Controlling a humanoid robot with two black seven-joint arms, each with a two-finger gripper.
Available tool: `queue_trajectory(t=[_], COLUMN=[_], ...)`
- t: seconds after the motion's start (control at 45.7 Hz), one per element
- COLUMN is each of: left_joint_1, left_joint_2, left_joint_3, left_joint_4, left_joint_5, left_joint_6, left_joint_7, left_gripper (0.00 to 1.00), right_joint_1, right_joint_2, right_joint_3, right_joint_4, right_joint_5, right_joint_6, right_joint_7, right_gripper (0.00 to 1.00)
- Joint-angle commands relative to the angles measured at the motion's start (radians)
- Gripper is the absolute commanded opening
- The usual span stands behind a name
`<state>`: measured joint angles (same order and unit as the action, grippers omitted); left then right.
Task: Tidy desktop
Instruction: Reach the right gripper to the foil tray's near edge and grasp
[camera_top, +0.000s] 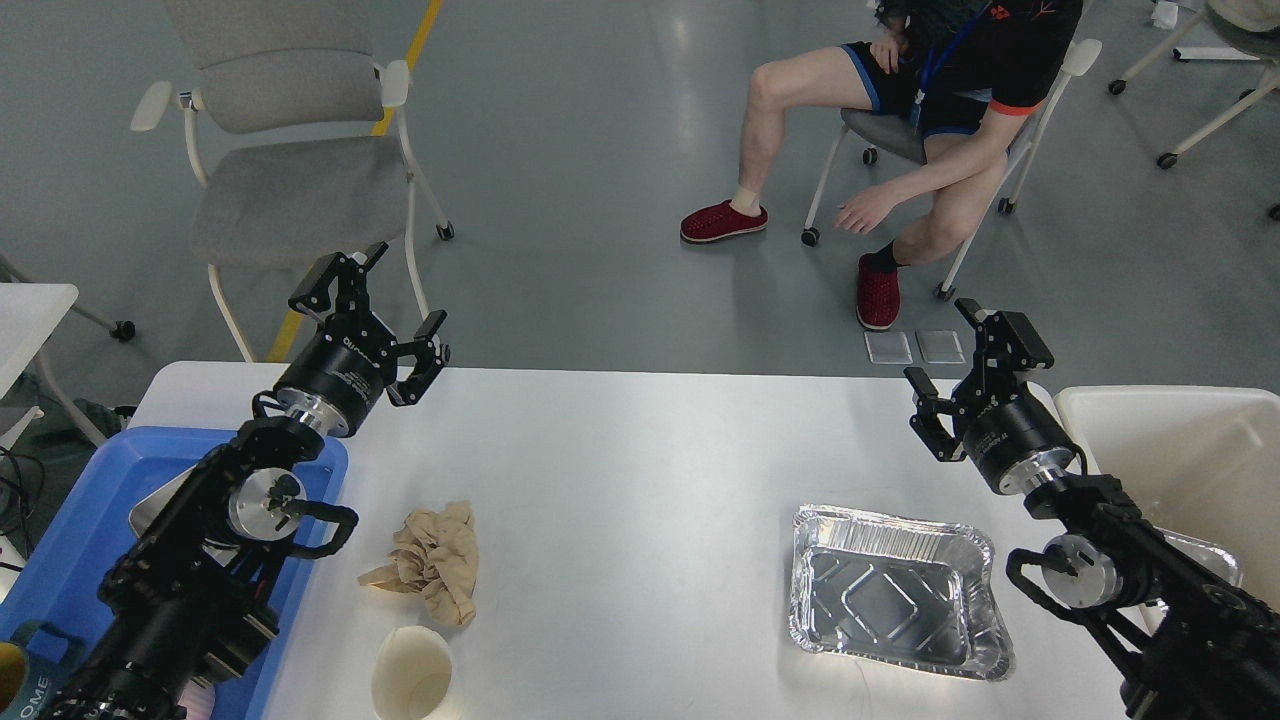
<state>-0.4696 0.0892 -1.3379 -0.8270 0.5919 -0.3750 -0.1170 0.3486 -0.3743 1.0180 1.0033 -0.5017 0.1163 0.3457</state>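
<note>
The white desktop (640, 450) fills the lower view. On it lie a crumpled tan paper napkin (432, 560), a cream paper cup (413, 685) standing upright at the front, and an empty foil tray (895, 605) at the right. My left gripper (375, 310) is open and empty, raised over the desktop's far left edge. My right gripper (955, 370) is open and empty, raised over the far right edge, behind the foil tray.
A blue plastic tray (75, 530) at the left holds a steel container (150, 505), mostly hidden by my left arm, and a mug (20, 690). A white bin (1190, 450) stands at the right. A grey chair (290, 180) and a seated person (930, 120) are beyond the table.
</note>
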Motion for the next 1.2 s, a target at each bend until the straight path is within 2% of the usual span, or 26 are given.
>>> queue_trajectory(t=[0.0,0.066,0.153,0.197,0.219,0.263,0.372,0.482,0.613,0.701,0.832,0.941,1.051,1.182], left_joint_1=[0.042,0.052,0.057,0.065,0.065,0.065,0.066,0.071,0.077,0.081,0.081,0.083,0.088,0.101], left_joint_2=[-0.046,-0.048,-0.046,-0.045,-0.043,-0.042,-0.045,-0.051,-0.054,-0.059,-0.052,-0.057,-0.062,-0.078], left_joint_3=[-0.014,-0.007,0.003,0.005,0.005,0.005,0.005,0.019,0.037,0.04,0.082,0.077,0.066,0.066], left_joint_4=[0.0,0.0,0.0,-0.001,-0.001,-0.001,-0.001,-0.001,-0.001,-0.009,-0.027,-0.029,-0.029,-0.029], left_joint_5=[-0.009,-0.007,-0.007,-0.007,-0.009,-0.007,-0.009,-0.006,-0.007,-0.006,-0.007,-0.009,-0.009,-0.009], left_joint_6=[0.036,0.074,0.111,0.111,0.111,0.111,0.125,0.134,0.136,0.128,0.104,0.117,0.134,0.156], left_joint_7=[-0.021,-0.021,-0.021,-0.021,-0.021,-0.02,-0.018,-0.023,-0.036,-0.067,-0.073,-0.075,-0.078,-0.078], left_gripper=[0.96,0.96,0.96,0.96,0.96,0.97,0.97,0.97,0.96,0.96,0.97,0.97,0.97,0.97], right_joint_1=[0.003,0.001,0.009,0.015,0.018,0.023,0.027,0.032,0.023,0.009,-0.02,-0.025,-0.025,-0.019], right_joint_2=[-0.002,-0.012,-0.037,-0.055,-0.08,-0.118,-0.302,-0.53,-0.77,-0.906,-1.087,-1.224,-1.31,-1.302], right_joint_3=[-0.01,-0.028,-0.074,-0.102,-0.125,-0.142,-0.199,-0.266,-0.335,-0.355,-0.352,-0.349,-0.349,-0.346], right_joint_4=[0.0,0.001,0.008,0.011,0.023,0.052,0.178,0.303,0.452,0.535,0.612,0.653,0.672,0.663], right_joint_5=[0.0,0.0,0.0,0.0,0.002,0.005,0.008,0.009,0.009,0.008,0.008,0.009,0.008,-0.023], right_joint_6=[0.0,0.0,0.003,0.005,0.009,0.014,0.051,0.135,0.216,0.258,0.333,0.382,0.398,0.376], right_joint_7=[-0.008,-0.031,-0.1,-0.148,-0.199,-0.252,-0.373,-0.445,-0.473,-0.473,-0.472,-0.467,-0.462,-0.462], right_gripper=[1.0,1.0,1.0,1.0,1.0,1.0,1.0,1.0,1.0,1.0,1.0,1.0,1.0,1.0])
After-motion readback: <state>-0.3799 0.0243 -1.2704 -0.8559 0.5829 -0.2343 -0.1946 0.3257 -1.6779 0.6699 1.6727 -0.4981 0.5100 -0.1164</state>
